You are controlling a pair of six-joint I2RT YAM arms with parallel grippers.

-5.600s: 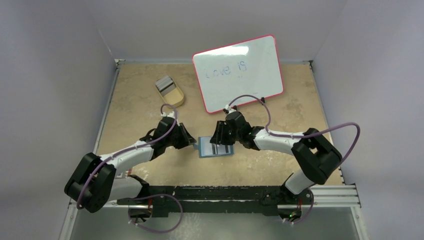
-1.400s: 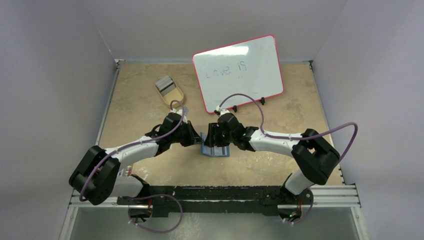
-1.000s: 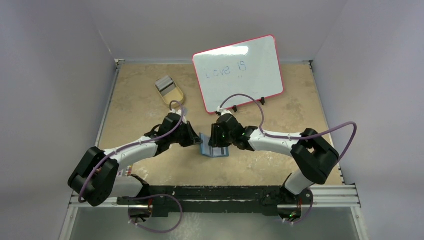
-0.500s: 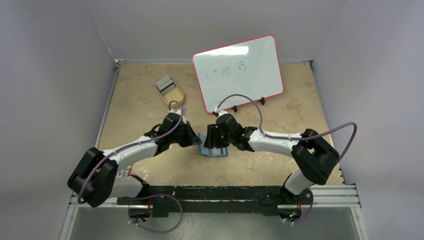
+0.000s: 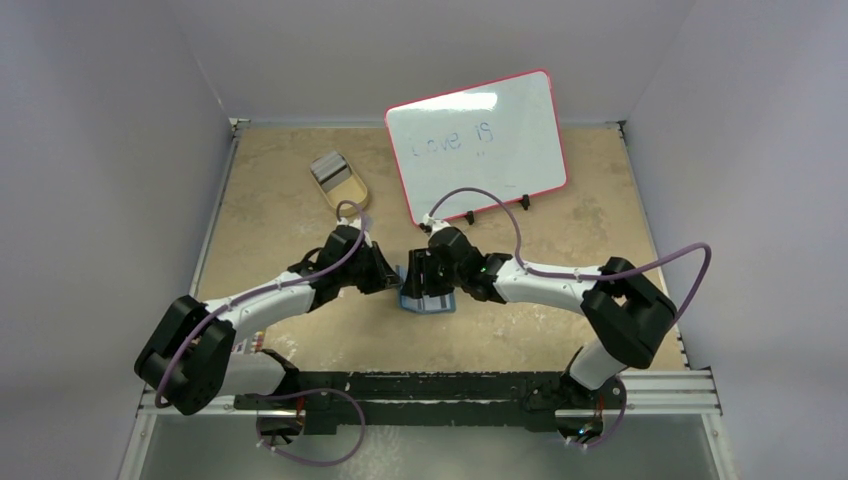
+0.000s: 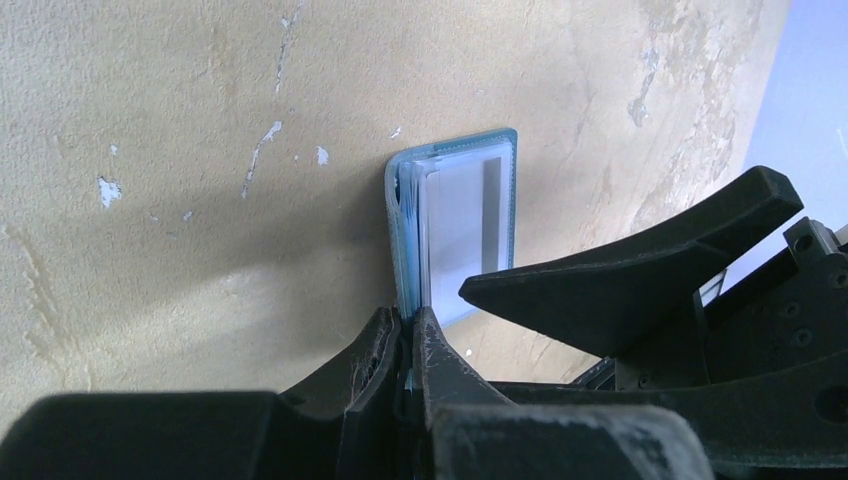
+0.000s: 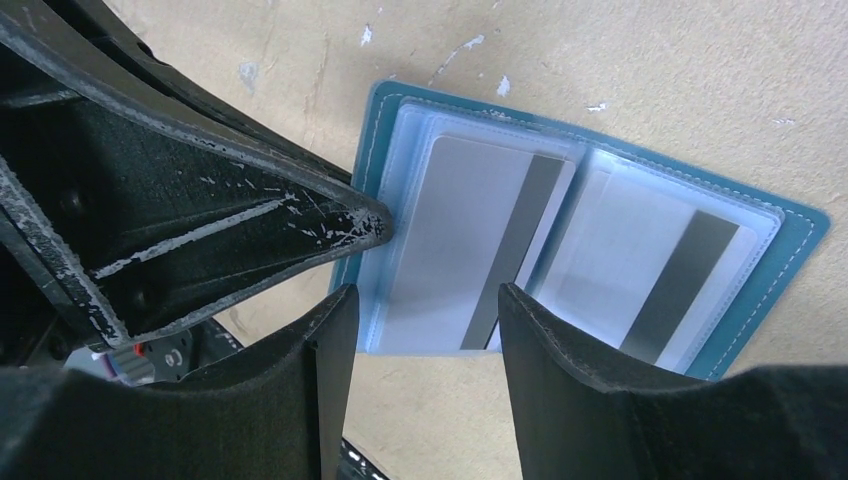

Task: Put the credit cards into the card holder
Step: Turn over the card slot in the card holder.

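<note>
The teal-blue card holder [image 7: 780, 235] lies open on the table, between the two grippers in the top view [image 5: 428, 302]. Its clear sleeves hold two grey-silver credit cards with dark stripes, one on the left [image 7: 470, 235] and one on the right [image 7: 650, 265]. My left gripper [image 6: 407, 335] is shut on the holder's left flap [image 6: 455, 215], which stands raised on edge. My right gripper [image 7: 425, 340] is open just above the left card, its jaws apart and touching nothing. More grey credit cards [image 5: 327, 167] lie stacked in the tan tray.
The tan oval tray [image 5: 347, 192] sits at the back left. A white board with a red rim [image 5: 475, 145] stands propped at the back centre. The two grippers are almost touching over the holder.
The left gripper has moved in and taken the holder's left edge, and the flap has lifted. In the last second the right gripper shifted slightly left over the holder.
</note>
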